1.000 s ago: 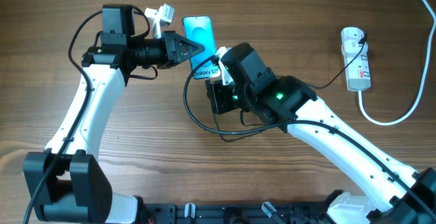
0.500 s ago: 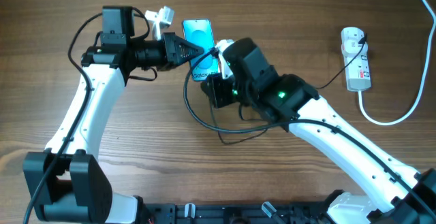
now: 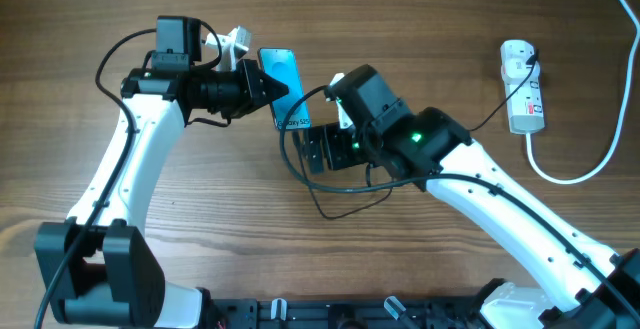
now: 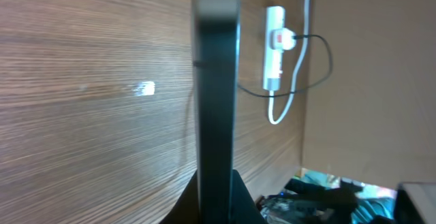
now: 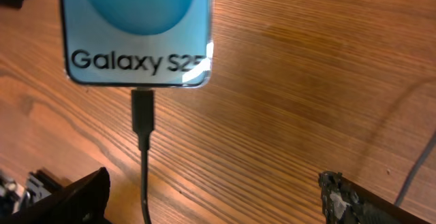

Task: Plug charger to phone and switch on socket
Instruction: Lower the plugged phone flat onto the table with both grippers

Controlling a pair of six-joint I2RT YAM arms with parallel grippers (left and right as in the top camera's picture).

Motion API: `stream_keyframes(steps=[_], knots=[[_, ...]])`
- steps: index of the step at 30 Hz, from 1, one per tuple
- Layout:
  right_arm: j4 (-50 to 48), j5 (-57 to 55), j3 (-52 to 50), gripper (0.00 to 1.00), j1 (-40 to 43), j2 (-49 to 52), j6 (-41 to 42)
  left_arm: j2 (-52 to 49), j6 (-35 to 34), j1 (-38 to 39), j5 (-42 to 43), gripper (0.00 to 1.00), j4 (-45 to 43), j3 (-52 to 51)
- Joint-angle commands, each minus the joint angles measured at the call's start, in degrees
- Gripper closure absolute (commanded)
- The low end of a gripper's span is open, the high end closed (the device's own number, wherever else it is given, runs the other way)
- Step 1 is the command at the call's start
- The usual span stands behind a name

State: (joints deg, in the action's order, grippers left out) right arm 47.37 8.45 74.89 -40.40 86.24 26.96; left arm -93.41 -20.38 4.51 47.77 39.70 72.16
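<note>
1. Ahead of right gripper [image 5: 214,193], now backed off, spread, empty: charger [image 5: 142,115] tip sits in phone [image 5: 136,30].
2. Meanwhile left gripper [image 3: 272,87] pinches phone edge.
3. Plugging looks done; socket [image 3: 522,86] switch remains, well beyond right gripper.

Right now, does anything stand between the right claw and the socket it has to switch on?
No separate object is visible there. The right claw points away from the socket; between them lie only its own arm, bare wood and the thin charger cable trailing from the strip.
</note>
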Motion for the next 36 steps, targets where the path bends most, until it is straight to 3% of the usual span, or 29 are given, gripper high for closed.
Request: stream_keyframes(steps=[1, 4, 11, 17, 33, 36], knots=[[0.7, -1.6, 1.3, 0.00, 3.0, -1.0, 2.0, -3.9, 0.7, 1.7, -0.5, 0.96, 0.3, 0.2], [3.0, -1.5, 1.3, 0.00, 6.9, -1.0, 6.9, -8.9, 1.2, 5.7, -0.6, 0.96, -1.7, 0.2], [5.6, -1.1, 1.3, 0.00, 7.3, -1.0, 6.2, -18.7, -1.0, 9.6, -0.9, 0.90, -10.1, 0.2], [5.5, -1.1, 1.2, 0.00, 7.3, -1.0, 6.2, -23.8, -1.3, 10.4, -0.2, 0.91, -14.8, 0.2], [5.5, -0.9, 1.2, 0.00, 7.3, -1.0, 6.2, -28.3, -1.2, 13.0, -0.3, 0.89, -17.7, 0.2], [5.5, -0.9, 1.2, 0.00, 7.3, -1.0, 6.2, -28.3, -1.2, 13.0, -0.6, 0.85, -18.1, 0.2]])
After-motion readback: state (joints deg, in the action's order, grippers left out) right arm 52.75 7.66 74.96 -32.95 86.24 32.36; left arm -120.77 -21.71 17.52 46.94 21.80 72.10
